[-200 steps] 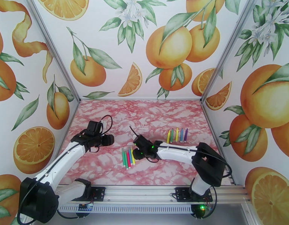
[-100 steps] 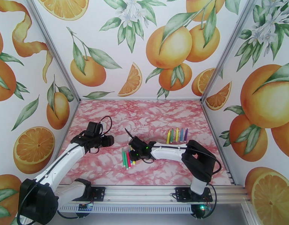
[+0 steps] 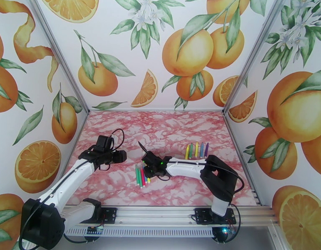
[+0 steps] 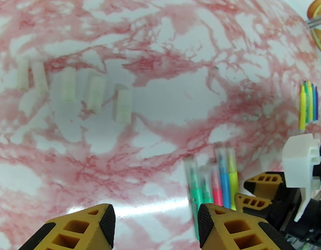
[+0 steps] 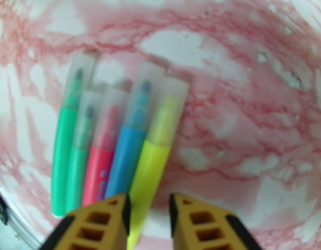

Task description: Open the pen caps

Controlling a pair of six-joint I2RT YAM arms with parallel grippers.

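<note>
Several capped pens (image 3: 141, 176) lie side by side near the table's middle: two green, a red, a blue (image 5: 125, 155) and a yellow pen (image 5: 154, 163), each with a clear pen cap (image 5: 169, 107) on its far end. My right gripper (image 5: 149, 217) (image 3: 147, 164) is low over their near ends. Its jaws stand narrow on either side of the yellow pen's barrel, and a sliver of table shows beside the barrel. My left gripper (image 4: 152, 221) (image 3: 120, 156) hovers open and empty to the left of the pens (image 4: 212, 180).
Several loose clear caps (image 4: 96, 93) lie in a row on the pink marbled table (image 3: 169, 130), left of the pens. A second row of coloured pens (image 3: 196, 150) (image 4: 308, 103) lies further back on the right. Printed walls enclose three sides.
The right gripper has slid left onto the near ends of the pens and its jaws have narrowed around the yellow one. The left arm has stayed put.
</note>
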